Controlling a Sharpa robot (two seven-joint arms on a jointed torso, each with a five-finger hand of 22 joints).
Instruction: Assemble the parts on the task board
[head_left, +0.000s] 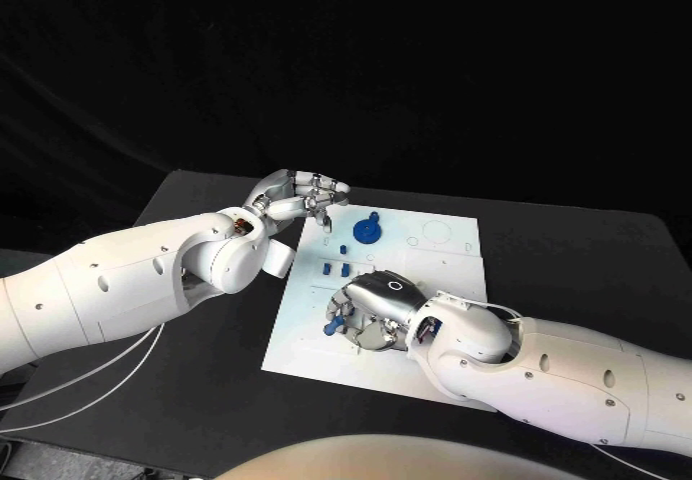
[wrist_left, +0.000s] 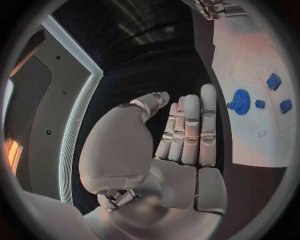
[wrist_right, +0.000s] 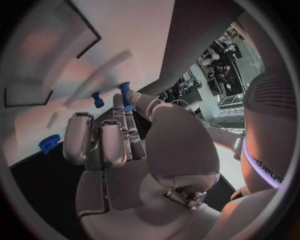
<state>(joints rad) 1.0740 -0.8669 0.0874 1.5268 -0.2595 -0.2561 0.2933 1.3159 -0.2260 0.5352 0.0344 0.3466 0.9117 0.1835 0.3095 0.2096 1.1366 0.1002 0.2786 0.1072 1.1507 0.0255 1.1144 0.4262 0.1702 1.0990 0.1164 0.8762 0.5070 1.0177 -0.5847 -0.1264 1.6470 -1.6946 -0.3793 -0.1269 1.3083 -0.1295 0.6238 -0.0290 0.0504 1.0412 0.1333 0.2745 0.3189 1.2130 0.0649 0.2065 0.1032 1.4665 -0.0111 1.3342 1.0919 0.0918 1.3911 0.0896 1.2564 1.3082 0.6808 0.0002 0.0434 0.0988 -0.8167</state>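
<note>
Looking down at the black table (head_left: 577, 250), I see the white task board (head_left: 433, 250) lying near the middle, turned a little, with dark table free on all its sides. The widest free strip is toward the robot's right and along the near edge. The far right part of the board is bare and shows faint outlines only.

The left hand (head_left: 299, 196) is at the board's far left corner, partly over the table and partly over the board's edge. In the left wrist view its fingers (wrist_left: 190, 130) stand straight and side by side, and the palm holds nothing. From above I cannot tell if the fingertips touch the board.

A blue gear-shaped part (head_left: 369, 230) stands on the board just beside this hand, toward the robot's right, apart from the fingers. The left wrist view shows the same gear (wrist_left: 241, 102) and some smaller blue parts (wrist_left: 274, 81) farther along the board. In the head view the small blue pieces (head_left: 335, 269) lie between the two hands.

The right hand (head_left: 372, 305) is well above the near middle of the board, palm down. A blue part (head_left: 333, 325) is at its fingertips on the side toward the board's left edge. In the right wrist view the thumb and a finger meet around a blue piece (wrist_right: 125, 93), so this hand pinches it. Another small blue part (wrist_right: 97, 99) sits on the board just beyond, and one more (wrist_right: 50, 143) is close to the outer fingers.
</note>
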